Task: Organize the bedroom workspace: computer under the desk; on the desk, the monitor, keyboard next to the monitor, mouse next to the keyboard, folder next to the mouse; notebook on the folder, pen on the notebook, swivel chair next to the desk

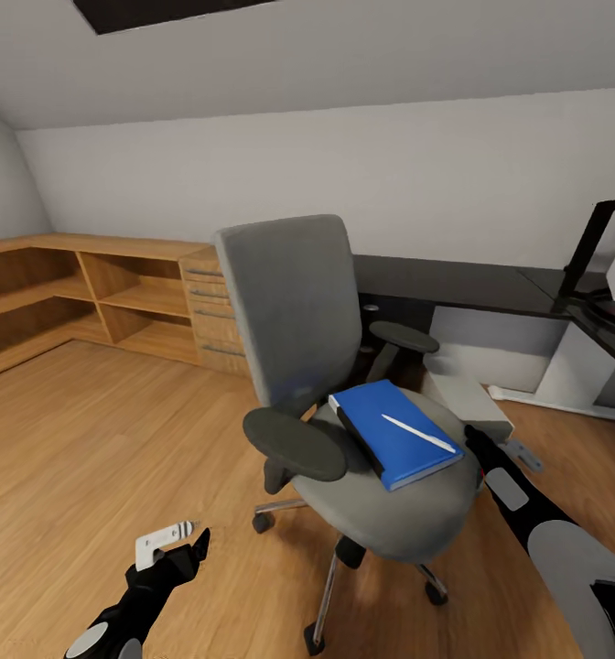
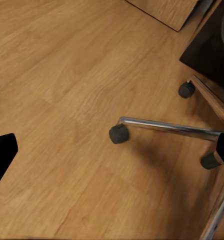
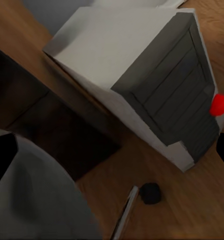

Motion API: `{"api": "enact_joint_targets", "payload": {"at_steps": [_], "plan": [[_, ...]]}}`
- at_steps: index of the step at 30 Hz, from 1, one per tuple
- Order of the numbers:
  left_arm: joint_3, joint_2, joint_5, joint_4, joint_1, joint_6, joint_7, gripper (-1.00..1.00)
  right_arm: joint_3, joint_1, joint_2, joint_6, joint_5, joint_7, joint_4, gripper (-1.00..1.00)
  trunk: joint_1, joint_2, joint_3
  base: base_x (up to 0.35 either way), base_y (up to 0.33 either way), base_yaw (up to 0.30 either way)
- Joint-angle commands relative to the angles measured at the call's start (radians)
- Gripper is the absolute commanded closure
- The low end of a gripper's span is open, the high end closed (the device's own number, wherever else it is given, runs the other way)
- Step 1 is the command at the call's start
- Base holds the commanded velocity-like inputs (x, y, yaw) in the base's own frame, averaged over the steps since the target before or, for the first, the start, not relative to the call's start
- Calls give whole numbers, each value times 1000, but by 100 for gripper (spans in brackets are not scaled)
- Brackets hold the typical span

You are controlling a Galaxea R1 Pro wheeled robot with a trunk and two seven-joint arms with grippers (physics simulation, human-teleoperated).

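Note:
The grey swivel chair (image 1: 294, 307) stands mid-room with its back toward the oak cabinets. A bright blue folder (image 1: 394, 448) lies on its seat with the white pen (image 1: 422, 432) on top; the notebook is hidden. Behind the chair runs the black-topped desk (image 1: 463, 284), and the monitor (image 1: 593, 240) is cut off by the picture's right edge. The grey-white computer (image 1: 468, 395) (image 3: 127, 65), with its red light (image 3: 219, 105), rests on the floor by the desk. My left gripper (image 1: 187, 542) hangs open low over the floor, left of the chair base (image 2: 167, 127). My right gripper (image 1: 475, 441) is open beside the seat's right edge, above the computer. Keyboard and mouse are out of view.
Low oak shelves (image 1: 115, 293) and an oak drawer unit (image 1: 211, 307) line the wall at left. The chair's chrome legs and casters (image 2: 119, 134) spread over the plank floor near my left gripper. Open floor (image 1: 88, 430) lies to the left.

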Motion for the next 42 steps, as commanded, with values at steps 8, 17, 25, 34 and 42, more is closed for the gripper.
{"api": "enact_joint_targets", "payload": {"at_steps": [8, 17, 25, 34, 42], "plan": [[4, -1, 11, -1, 0, 6, 5, -100, 9, 1, 4, -5, -17, -1, 4, -100, 0, 0, -1, 0, 0, 247], [3, -2, 10, 0, 0, 6, 5, -100, 9, 1, 4, -6, -17, 0, 2, -100, 0, 0, -1, 0, 0, 249], [1, -2, 8, 1, 0, 6, 5, -100, 9, 1, 3, -7, -17, 0, 0, -100, 0, 0, -1, 0, 0, 249], [-1, -4, 8, 3, 0, 6, 5, -100, 9, 1, 2, -7, -16, 0, 0, -100, 0, 0, -5, 0, 0, 254], [-2, -4, 8, 4, 0, 7, 5, -100, 9, 1, 2, -7, -16, 0, -1, -100, 0, 0, -8, 0, 0, 255]]}}
